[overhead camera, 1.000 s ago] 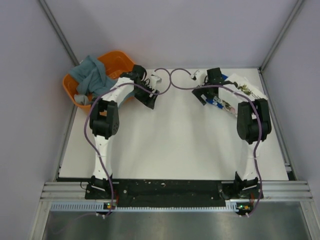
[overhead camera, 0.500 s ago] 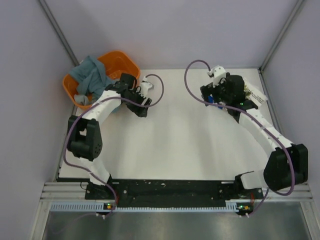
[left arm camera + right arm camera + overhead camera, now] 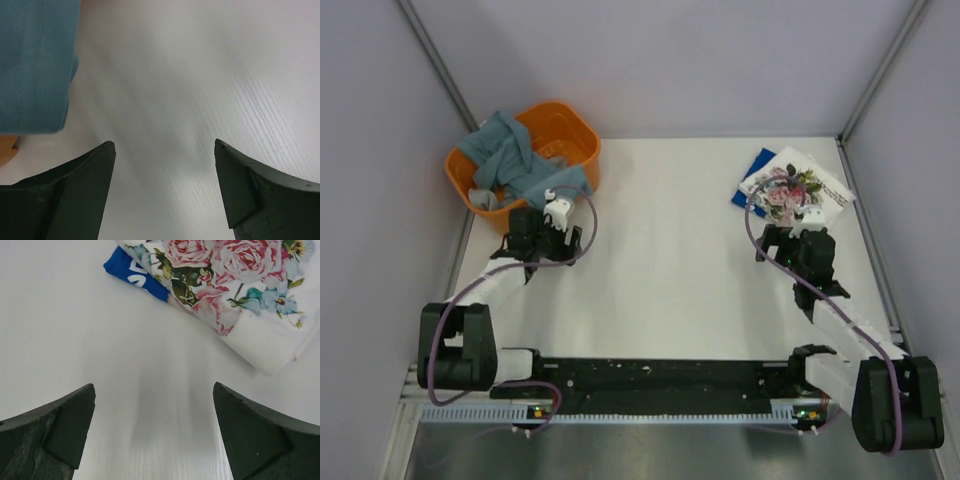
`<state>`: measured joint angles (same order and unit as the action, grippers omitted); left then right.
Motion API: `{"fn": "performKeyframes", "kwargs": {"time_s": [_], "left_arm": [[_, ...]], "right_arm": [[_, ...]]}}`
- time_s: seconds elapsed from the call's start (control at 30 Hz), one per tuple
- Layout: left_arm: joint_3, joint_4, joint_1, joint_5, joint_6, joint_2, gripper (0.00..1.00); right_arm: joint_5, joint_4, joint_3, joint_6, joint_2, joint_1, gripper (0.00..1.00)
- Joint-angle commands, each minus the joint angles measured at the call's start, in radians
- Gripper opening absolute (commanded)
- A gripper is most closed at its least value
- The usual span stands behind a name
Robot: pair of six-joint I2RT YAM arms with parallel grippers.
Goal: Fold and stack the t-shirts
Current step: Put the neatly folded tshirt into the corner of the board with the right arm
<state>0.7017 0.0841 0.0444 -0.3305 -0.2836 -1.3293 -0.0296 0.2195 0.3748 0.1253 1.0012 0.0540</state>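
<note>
Two t-shirts (image 3: 790,186) stacked far right; orange basket (image 3: 570,125), teal cloth (image 3: 505,150) inside, far left; both jaws released.

You're seeing a white t-shirt (image 3: 240,280) showing pink-and-red roses with green leaves, a royal-blue t-shirt (image 3: 132,272) carrying white lettering, an orange basket (image 3: 572,126) holding grey-teal cloth (image 3: 505,150), a white counter (image 3: 670,260).

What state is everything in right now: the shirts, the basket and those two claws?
floral t-shirt: folded, lying on top of the blue one.
blue t-shirt: folded, mostly covered, one corner showing.
orange basket: upright, holding cloth.
teal cloth: crumpled, draped over the basket's rim.
left gripper: open, empty, above the table.
right gripper: open, empty, short of the stack.
</note>
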Motion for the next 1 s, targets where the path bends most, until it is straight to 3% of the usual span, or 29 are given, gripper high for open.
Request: {"fn": "performKeyframes", "kwargs": {"time_s": [0.0, 0.1, 0.2, 0.4, 0.57, 0.7, 0.73, 0.83, 0.87, 0.97], "left_arm": [[-0.189, -0.457, -0.017, 0.086, 0.092, 0.108, 0.86], [-0.345, -0.688, -0.018, 0.189, 0.142, 0.143, 0.99], [-0.407, -0.849, -0.018, 0.226, 0.146, 0.13, 0.99], [-0.37, -0.888, -0.018, 0.233, 0.184, 0.07, 0.99], [-0.372, -0.944, -0.02, 0.142, 0.211, 0.041, 0.99], [-0.527, -1.422, -0.018, 0.071, 0.185, -0.106, 0.98], [-0.536, -1.413, -0.02, 0.074, 0.188, -0.107, 0.99], [-0.463, -1.172, -0.018, 0.085, 0.185, -0.042, 0.99], [-0.45, -1.182, -0.018, 0.099, 0.185, -0.062, 0.99], [-0.467, -1.267, -0.02, 0.131, 0.204, -0.091, 0.99]], "right_arm": [[0.129, 0.251, -0.138, 0.045, -0.05, -0.019, 0.99], [0.184, 0.308, -0.192, 0.048, -0.082, -0.028, 0.99], [0.209, 0.389, -0.237, 0.031, -0.104, -0.028, 0.99], [0.212, 0.491, -0.275, 0.01, -0.108, -0.032, 0.99], [0.082, 0.674, -0.283, -0.009, -0.009, -0.097, 0.99], [0.008, 0.757, -0.235, -0.024, 0.132, -0.114, 0.99], [-0.004, 0.786, -0.226, -0.033, 0.166, -0.114, 0.99], [-0.001, 0.93, -0.231, -0.036, 0.308, -0.114, 0.99], [-0.006, 1.016, -0.237, -0.039, 0.357, -0.114, 0.99], [-0.004, 0.931, -0.22, -0.041, 0.346, -0.114, 0.99]]}}
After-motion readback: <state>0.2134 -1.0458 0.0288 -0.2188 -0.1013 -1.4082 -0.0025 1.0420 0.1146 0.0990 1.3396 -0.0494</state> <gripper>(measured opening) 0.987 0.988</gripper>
